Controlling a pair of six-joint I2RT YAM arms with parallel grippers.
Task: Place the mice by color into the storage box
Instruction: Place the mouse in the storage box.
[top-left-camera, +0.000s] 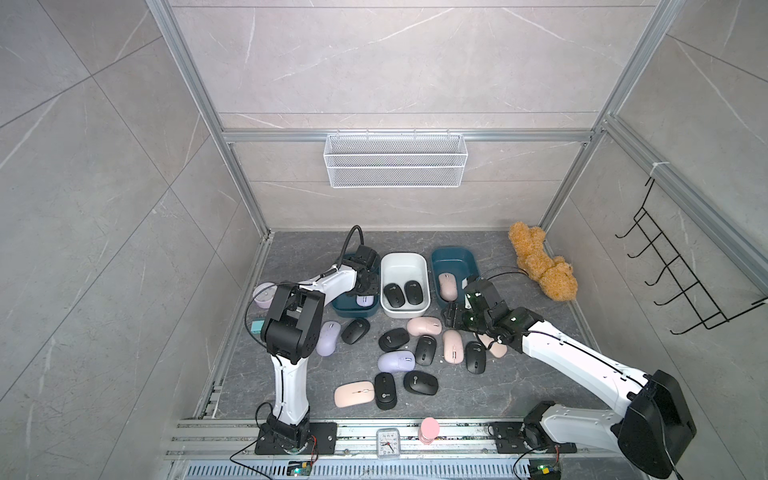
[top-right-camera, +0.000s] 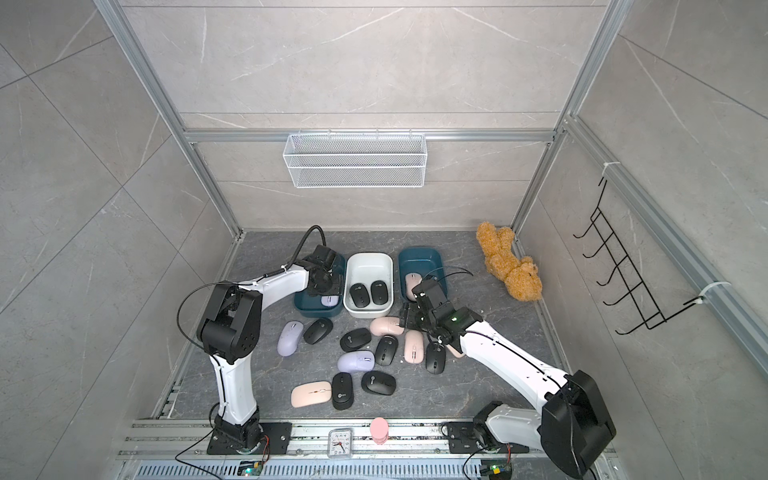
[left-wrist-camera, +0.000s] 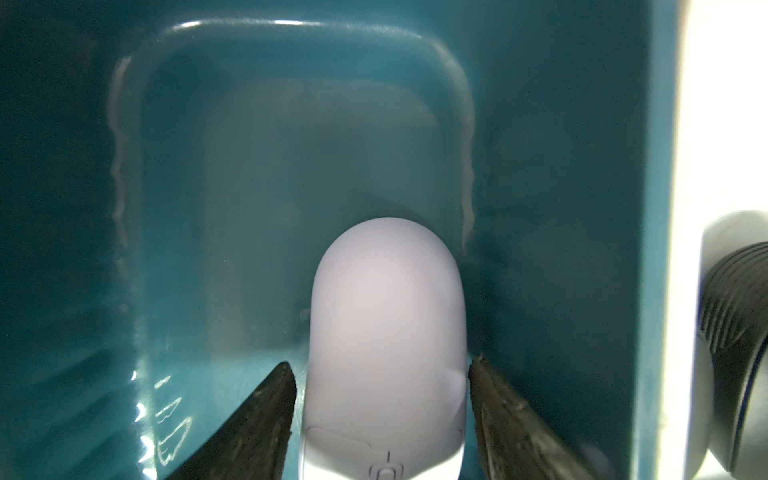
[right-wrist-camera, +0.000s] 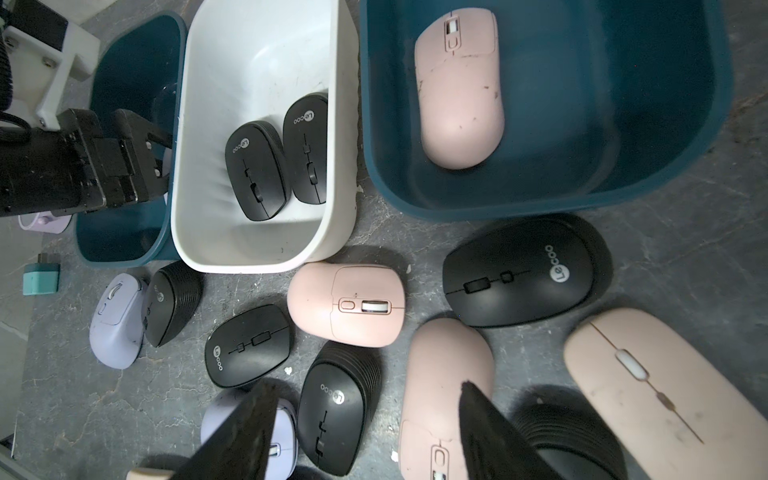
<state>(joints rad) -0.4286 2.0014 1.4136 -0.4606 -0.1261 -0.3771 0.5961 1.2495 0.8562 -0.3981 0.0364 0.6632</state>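
Release: left gripper (left-wrist-camera: 382, 361), jaws parted beside lilac mouse (left-wrist-camera: 386, 311) at teal bin's (left-wrist-camera: 561, 208) five o'clock; rise straight, avoid nudging. Right gripper (right-wrist-camera: 365, 384) spread, empty.

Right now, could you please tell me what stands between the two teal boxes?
The white box stands between them, holding two black mice; both top views show it.

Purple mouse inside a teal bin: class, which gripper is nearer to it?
Left. The left gripper is in that bin, fingers either side of the purple mouse. The right gripper hangs over loose mice on the table, beyond the white bin.
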